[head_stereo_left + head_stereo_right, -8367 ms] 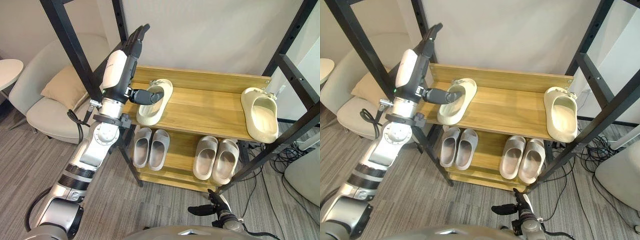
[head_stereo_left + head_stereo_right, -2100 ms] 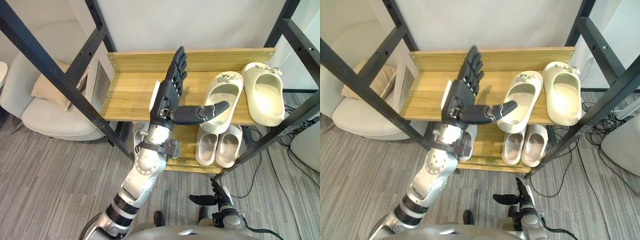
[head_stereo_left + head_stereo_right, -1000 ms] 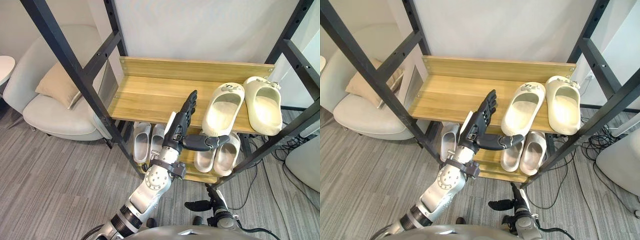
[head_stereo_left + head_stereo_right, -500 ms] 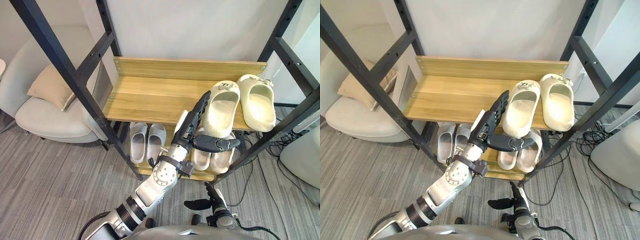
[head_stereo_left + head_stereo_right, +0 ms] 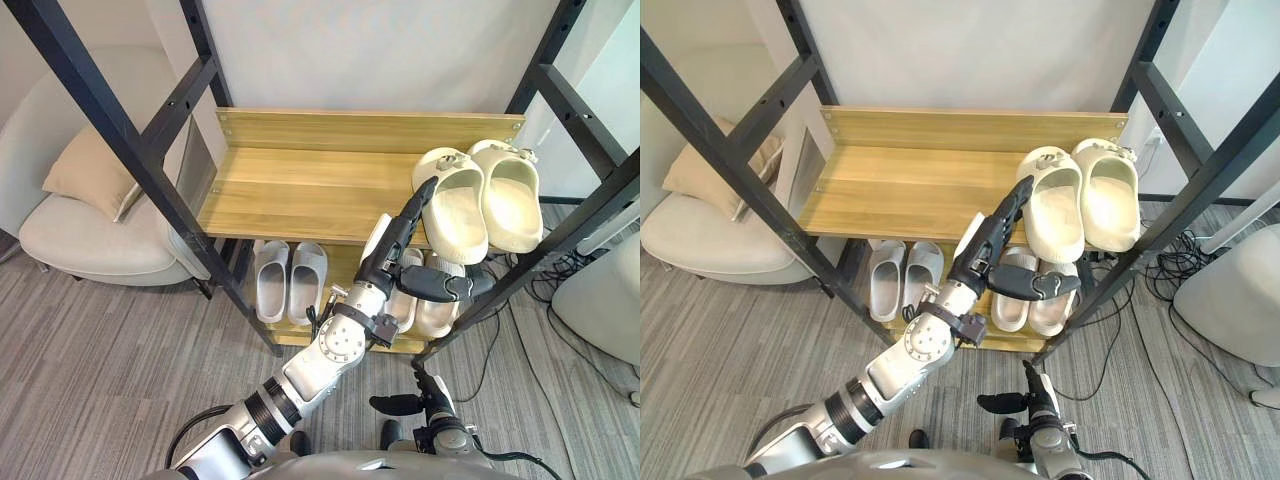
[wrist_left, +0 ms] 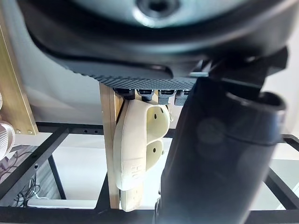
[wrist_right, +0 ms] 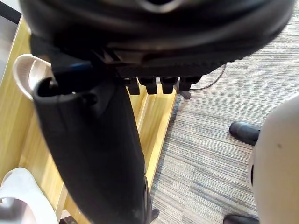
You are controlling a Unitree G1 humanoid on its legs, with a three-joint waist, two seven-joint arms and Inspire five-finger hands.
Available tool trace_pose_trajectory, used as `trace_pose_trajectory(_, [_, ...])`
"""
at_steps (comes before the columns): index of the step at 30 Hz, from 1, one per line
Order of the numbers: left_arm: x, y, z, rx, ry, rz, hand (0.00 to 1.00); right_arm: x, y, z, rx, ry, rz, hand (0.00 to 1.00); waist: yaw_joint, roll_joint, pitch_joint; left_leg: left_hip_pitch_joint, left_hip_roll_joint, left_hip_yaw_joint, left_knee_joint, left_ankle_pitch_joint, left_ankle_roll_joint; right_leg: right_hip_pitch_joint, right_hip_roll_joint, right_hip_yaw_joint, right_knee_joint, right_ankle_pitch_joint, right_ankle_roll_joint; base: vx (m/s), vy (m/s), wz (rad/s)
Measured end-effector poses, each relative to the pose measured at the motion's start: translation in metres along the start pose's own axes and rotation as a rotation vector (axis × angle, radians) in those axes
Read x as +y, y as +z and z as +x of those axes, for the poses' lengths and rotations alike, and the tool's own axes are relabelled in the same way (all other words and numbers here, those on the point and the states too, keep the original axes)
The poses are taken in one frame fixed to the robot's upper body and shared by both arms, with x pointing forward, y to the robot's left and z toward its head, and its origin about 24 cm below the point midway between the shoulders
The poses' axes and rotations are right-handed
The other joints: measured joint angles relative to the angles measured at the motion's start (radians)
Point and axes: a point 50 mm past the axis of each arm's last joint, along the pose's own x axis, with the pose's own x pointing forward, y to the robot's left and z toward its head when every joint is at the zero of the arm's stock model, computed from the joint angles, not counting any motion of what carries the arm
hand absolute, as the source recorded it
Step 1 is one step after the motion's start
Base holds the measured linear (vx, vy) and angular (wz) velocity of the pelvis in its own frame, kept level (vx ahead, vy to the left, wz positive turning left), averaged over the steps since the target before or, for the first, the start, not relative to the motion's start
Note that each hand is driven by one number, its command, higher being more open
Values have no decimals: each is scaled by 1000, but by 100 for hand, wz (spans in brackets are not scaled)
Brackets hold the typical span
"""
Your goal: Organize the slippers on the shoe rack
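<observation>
The left hand (image 5: 392, 243) lies with straight, open fingers flat against the left side of the nearer cream slipper (image 5: 455, 205). That slipper sits touching its mate (image 5: 512, 195) at the right end of the top shelf (image 5: 300, 190) of the shoe rack (image 5: 370, 130). Its heel appears to reach the shelf's front edge, so a sideways shove from here could twist it and tip it off, or jam the pair against the black frame post (image 5: 590, 208). The right hand (image 5: 410, 402) hangs low, fingers loosely open and empty.
</observation>
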Motion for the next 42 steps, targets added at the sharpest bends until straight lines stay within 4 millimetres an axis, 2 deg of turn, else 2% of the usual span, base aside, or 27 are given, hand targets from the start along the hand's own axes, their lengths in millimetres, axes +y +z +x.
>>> trace_pose_trajectory(4, [8,3,11,-12,28,34,100,-1,0,0,5,-10,24,100,-6,-2,2,-2,0,7,0,1,-1,-6,0,7,0,2,-4,-27,3,-6])
trace_pose_trajectory(26, [19,4,12,-13,62,2,100,-3,-2,0,18,-28,61,100,-7,-4,3,-7,6,21,0,6,-7,-21,6,22,0,7,-8,-13,0,-2])
trace_pose_trajectory(34, [27,10,-2,-25,79,-66,100,-3,-1,0,18,-27,67,100,-12,-4,3,-13,9,0,0,12,-1,-15,8,1,1,8,-10,0,-2,7])
trace_pose_trajectory(39, [54,16,-15,-48,190,-105,100,-1,-2,0,22,-10,55,100,-1,-3,2,-11,8,-29,0,14,2,3,7,-30,2,2,-6,-8,0,16])
trace_pose_trajectory(42, [62,26,-23,-82,219,-144,100,-2,-4,0,27,-3,40,100,15,-3,1,-19,6,-40,0,15,3,2,4,-34,5,1,-5,-8,12,12])
